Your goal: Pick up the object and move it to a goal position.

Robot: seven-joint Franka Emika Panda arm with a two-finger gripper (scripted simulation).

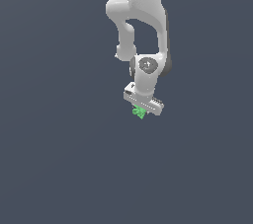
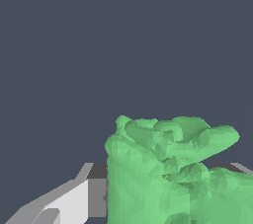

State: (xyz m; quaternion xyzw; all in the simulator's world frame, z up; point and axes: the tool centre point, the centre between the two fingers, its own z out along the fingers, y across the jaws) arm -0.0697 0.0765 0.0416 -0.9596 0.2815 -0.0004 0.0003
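Note:
The object [image 1: 139, 113] is a tiny bright green jagged lump sitting right under the white gripper [image 1: 142, 109] in the exterior view. The arm reaches down from the top of that view to the gripper. In the wrist view the object [image 2: 168, 168] looks large and fills the space between the fingers. One white and grey finger [image 2: 81, 196] presses against one side of it, and only a sliver of the other finger [image 2: 236, 168] shows past the other side. The gripper is shut on the object. The fingertips are only partly hidden behind the lump.
A plain dark grey-blue surface [image 1: 59, 168] fills both views. Only the arm's white links [image 1: 143, 6] stand above the gripper.

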